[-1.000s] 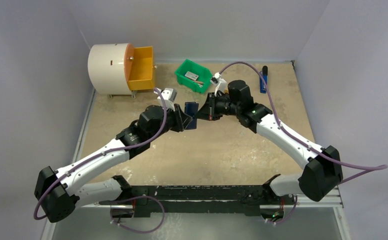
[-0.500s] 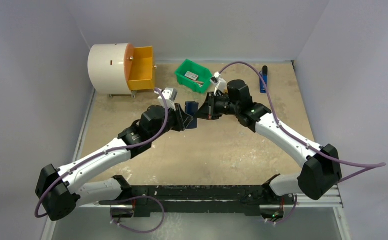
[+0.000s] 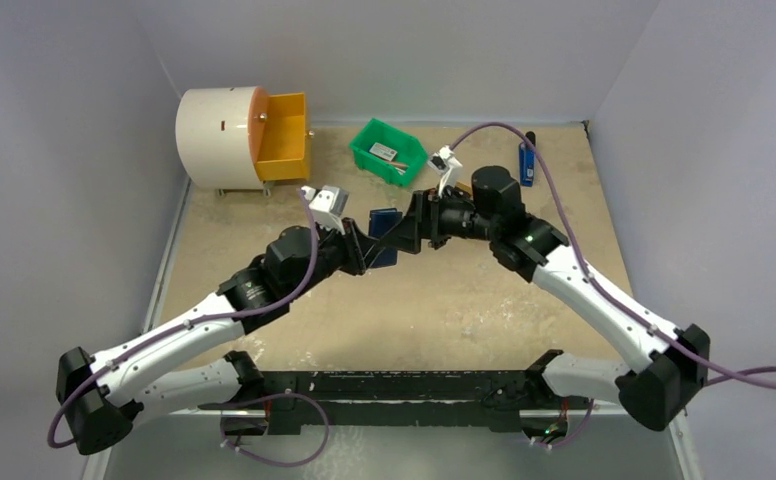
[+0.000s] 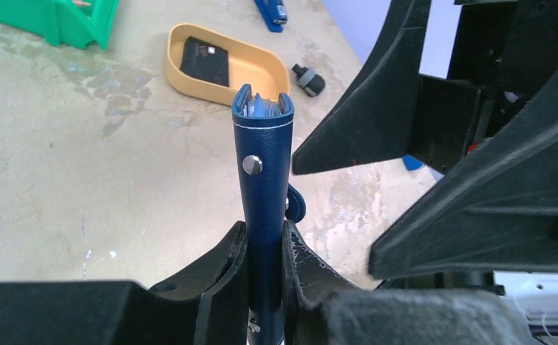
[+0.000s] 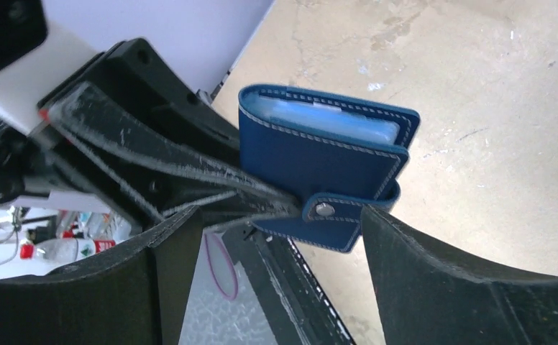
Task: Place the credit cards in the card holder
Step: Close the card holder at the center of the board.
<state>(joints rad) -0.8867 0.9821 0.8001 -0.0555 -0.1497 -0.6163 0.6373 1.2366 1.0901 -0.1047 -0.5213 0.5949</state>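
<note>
Left wrist view: I am watching the left tool (image 4: 265, 241) clenching the card holder (image 4: 265, 165) upright above the desk (image 4: 82, 180).
Right tool (image 5: 276, 223): I am seeing it released, fingers (image 5: 420, 287) flanking the card holder.

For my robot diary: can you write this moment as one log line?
left tool: shut on card holder | right tool: open, not gripping | cards: inside

The left end effector (image 4: 264, 230) hides part of the card holder (image 4: 265, 144).
</note>
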